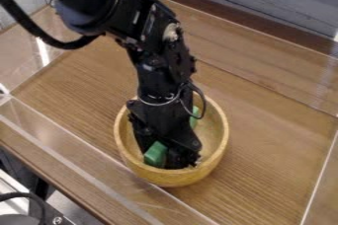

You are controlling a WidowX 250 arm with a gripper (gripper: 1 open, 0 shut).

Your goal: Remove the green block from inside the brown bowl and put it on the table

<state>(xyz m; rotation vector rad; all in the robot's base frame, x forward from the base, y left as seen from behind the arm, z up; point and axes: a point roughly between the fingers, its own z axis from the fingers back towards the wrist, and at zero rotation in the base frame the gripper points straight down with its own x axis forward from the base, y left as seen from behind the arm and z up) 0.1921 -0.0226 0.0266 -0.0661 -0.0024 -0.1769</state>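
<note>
The brown bowl (215, 140) sits on the table (271, 96) near the front edge. My gripper (169, 156) reaches straight down into it from the black arm above. Its fingers (189, 153) stand on either side of the green block (154, 155), closed in against it. Only a small patch of the block shows, low in the bowl's left half, and a thin sliver at the back right beside the gripper; the rest is hidden behind the gripper. The block still lies inside the bowl.
Low clear acrylic walls (59, 140) edge the tabletop at the front and left. Open wood surface lies to the right of the bowl and behind it. The arm's bulk (119, 17) hangs over the table's back left.
</note>
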